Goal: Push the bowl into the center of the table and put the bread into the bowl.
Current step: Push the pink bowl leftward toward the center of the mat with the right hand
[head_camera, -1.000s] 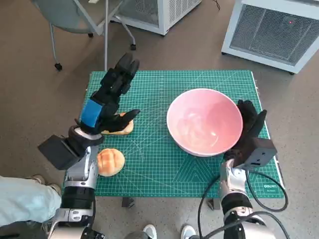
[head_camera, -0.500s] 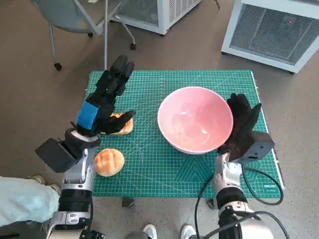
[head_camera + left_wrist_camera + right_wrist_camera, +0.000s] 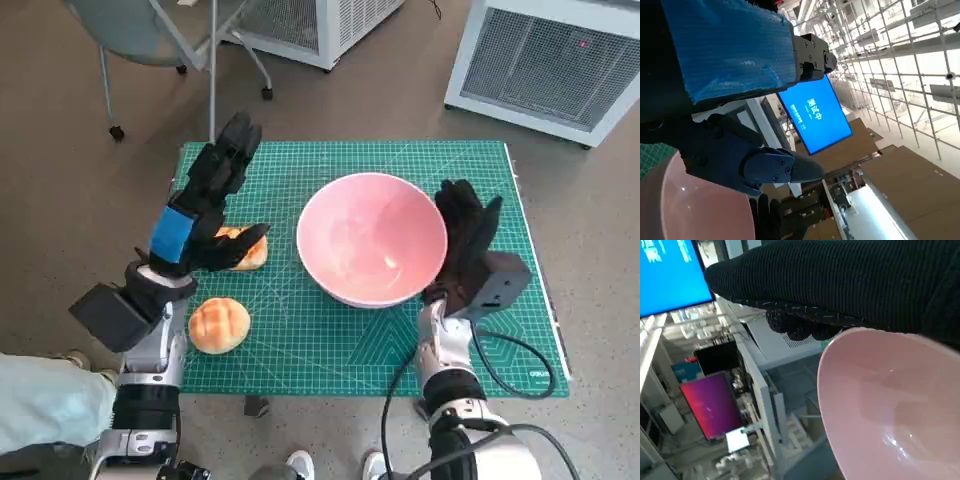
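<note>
Brown floor surrounds a small table covered by a green cutting mat with a white grid (image 3: 330, 330), which fills the middle of the head view. At the upper right of that frame we see a white slatted cabinet (image 3: 560, 60), another white unit (image 3: 320, 25) stands at the top centre, and the legs of a grey wheeled chair (image 3: 160, 40) show at the upper left.

We find the large, round, pale pink bowl (image 3: 372, 252) standing upright on the mat, close to the middle of the frame and a little right of centre. Our right hand (image 3: 462, 250), in its black knitted glove, stands flat against the bowl's right side with fingers straight and pointing toward the top of the frame; it grasps nothing. The right wrist view shows the glove right against the bowl's pink rim (image 3: 880, 390).

Our left hand (image 3: 200, 215), black with blue tape across its back, hangs over the left part of the mat with its fingers spread wide and stretched toward the upper part of the frame, holding nothing. Partly under it lies a golden-brown bread piece (image 3: 245, 252); we cannot tell whether the thumb touches it. A second, round scored bread roll (image 3: 220, 325) sits near the mat's lower left edge, well apart from the bowl.

At the lower left corner a person's pale trouser leg (image 3: 45, 405) shows.
</note>
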`<state>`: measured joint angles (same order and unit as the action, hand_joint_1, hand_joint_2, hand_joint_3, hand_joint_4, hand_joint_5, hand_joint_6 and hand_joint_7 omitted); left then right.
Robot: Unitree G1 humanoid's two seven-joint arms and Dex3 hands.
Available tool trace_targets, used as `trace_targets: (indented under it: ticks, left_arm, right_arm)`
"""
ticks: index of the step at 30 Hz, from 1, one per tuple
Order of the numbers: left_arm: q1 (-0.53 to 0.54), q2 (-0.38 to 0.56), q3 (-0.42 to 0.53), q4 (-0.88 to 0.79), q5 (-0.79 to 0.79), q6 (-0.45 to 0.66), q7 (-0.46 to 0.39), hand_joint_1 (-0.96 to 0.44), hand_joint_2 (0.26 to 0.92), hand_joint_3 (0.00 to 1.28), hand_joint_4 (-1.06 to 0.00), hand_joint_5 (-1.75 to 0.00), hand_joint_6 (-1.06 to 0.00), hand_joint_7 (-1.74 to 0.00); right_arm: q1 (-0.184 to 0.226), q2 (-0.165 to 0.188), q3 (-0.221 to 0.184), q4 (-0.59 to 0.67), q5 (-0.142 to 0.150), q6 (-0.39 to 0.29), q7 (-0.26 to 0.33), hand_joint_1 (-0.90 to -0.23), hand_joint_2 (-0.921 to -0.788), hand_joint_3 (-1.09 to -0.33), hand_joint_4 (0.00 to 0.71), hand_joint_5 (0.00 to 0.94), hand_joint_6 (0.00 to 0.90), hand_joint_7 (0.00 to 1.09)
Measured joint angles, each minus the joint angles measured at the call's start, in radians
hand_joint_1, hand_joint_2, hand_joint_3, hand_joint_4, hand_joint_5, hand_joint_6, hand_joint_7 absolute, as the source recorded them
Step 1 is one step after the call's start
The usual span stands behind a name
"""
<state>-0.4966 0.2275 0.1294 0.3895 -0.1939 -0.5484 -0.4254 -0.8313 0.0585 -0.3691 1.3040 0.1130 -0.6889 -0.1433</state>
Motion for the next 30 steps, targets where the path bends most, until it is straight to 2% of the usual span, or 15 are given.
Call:
trace_targets:
  ticks: [3, 8, 20, 24, 30]
  left_arm:
    - [0.001, 0.0, 0.0, -0.002, 0.001, 0.0, 0.004, -0.66, 0.921, 0.32, -0.14, 0.0, -0.14, -0.08]
    - [0.006, 0.0, 0.0, -0.004, 0.001, 0.0, 0.004, -0.66, 0.921, 0.33, -0.14, 0.0, -0.15, -0.08]
    - [0.023, 0.0, -0.001, -0.012, 0.002, -0.009, 0.012, -0.66, 0.921, 0.33, -0.14, 0.0, -0.15, -0.08]
    - [0.029, 0.0, -0.001, -0.015, 0.002, -0.013, 0.014, -0.66, 0.921, 0.33, -0.14, 0.0, -0.15, -0.07]
    - [0.03, 0.001, 0.001, -0.014, 0.002, -0.014, 0.016, -0.66, 0.921, 0.33, -0.14, 0.0, -0.14, -0.07]
  right_arm:
    - [-0.007, 0.0, 0.012, 0.001, -0.006, 0.008, -0.012, -0.501, -0.921, -0.865, 0.035, 0.009, 0.066, 0.29]
    - [-0.013, -0.001, 0.038, 0.002, -0.041, 0.018, -0.037, -0.497, -0.921, -0.859, 0.039, 0.009, 0.068, 0.3]
    - [-0.013, -0.015, 0.061, 0.002, -0.058, 0.024, -0.051, -0.515, -0.921, -0.85, 0.046, 0.008, 0.058, 0.3]
    - [-0.013, -0.027, 0.062, -0.011, -0.059, -0.006, -0.052, -0.509, -0.921, -0.847, 0.045, 0.006, 0.05, 0.3]
    - [-0.014, -0.053, 0.064, -0.061, -0.058, -0.093, -0.051, -0.484, -0.921, -0.854, 0.06, 0.012, 0.046, 0.31]
